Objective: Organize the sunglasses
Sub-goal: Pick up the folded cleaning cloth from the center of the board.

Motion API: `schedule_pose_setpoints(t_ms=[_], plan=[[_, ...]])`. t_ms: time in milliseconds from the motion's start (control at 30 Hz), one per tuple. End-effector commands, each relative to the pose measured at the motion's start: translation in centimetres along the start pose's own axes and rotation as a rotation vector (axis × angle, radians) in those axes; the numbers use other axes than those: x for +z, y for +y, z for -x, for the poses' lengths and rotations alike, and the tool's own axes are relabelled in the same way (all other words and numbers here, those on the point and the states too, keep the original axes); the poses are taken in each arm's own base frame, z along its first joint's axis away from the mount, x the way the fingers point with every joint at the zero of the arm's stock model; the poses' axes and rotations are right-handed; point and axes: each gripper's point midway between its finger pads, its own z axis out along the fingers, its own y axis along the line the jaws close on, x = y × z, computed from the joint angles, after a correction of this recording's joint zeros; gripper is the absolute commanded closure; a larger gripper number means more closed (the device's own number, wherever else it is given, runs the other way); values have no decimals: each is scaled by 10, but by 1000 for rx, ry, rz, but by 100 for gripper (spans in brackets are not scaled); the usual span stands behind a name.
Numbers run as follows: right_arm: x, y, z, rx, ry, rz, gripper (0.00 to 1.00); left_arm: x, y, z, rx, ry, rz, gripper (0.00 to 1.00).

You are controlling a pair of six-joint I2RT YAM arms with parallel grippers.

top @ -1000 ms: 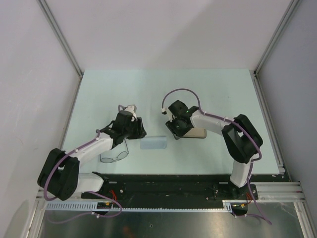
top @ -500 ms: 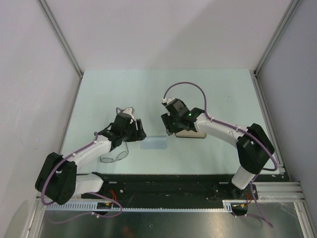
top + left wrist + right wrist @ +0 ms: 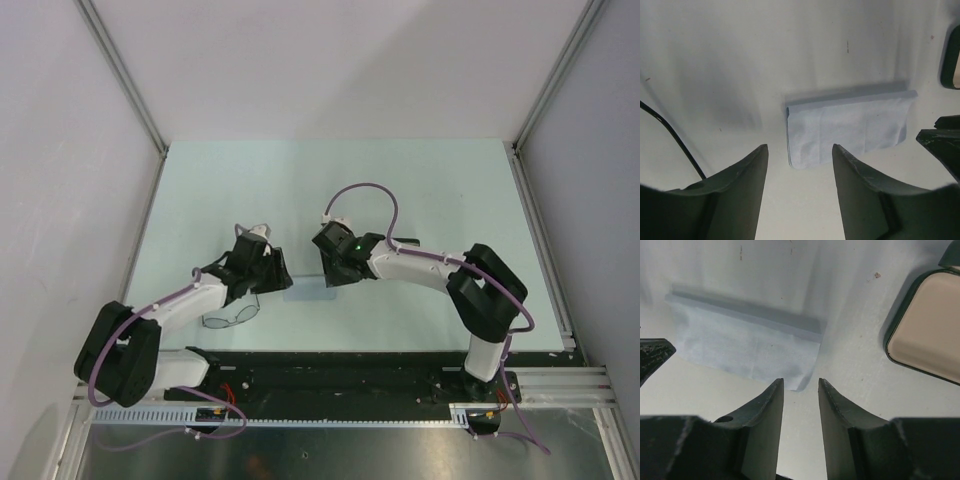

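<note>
On the bench [image 3: 430, 180], toward its near left, the sunglasses [image 3: 232, 316] lie flat beside the left arm [image 3: 180, 300], the two lenses side by side along a line running roughly left to right, tipped a little. They sit behind the left pincer [image 3: 800, 187] — nearer the arm bases than its fingertips. That pincer, spread wide and empty, faces one short edge of the folded blue cloth [image 3: 850, 125]. The right pincer [image 3: 801, 415], parted by a narrower gap and also empty, hovers at the cloth's opposite corner, with the case [image 3: 927, 335] just off to its side. The left arm is plainly the nearer one — reaching the glasses would likely mean drawing its pincer back toward the base and setting it across the frame's long line.
</note>
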Motion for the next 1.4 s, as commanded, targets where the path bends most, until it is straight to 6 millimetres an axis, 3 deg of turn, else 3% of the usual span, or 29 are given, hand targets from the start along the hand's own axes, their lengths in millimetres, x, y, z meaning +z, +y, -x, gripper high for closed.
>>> schedule_pose_setpoints(t_ms=[0, 400, 800, 1133, 1367], plan=[[11, 2, 0, 56, -24, -31, 62, 3, 1, -8, -37, 34, -5, 42], [26, -11, -15, 59, 20, -88, 63, 12, 6, -30, -41, 122, 3, 48], [38, -12, -23, 55, 49, -87, 63, 16, 7, -29, -34, 129, 10, 54], [46, -8, -30, 55, 81, -62, 75, 20, 12, -35, -22, 149, 30, 57], [48, -10, -35, 51, 98, -71, 77, 23, 19, -40, -21, 164, 57, 60]])
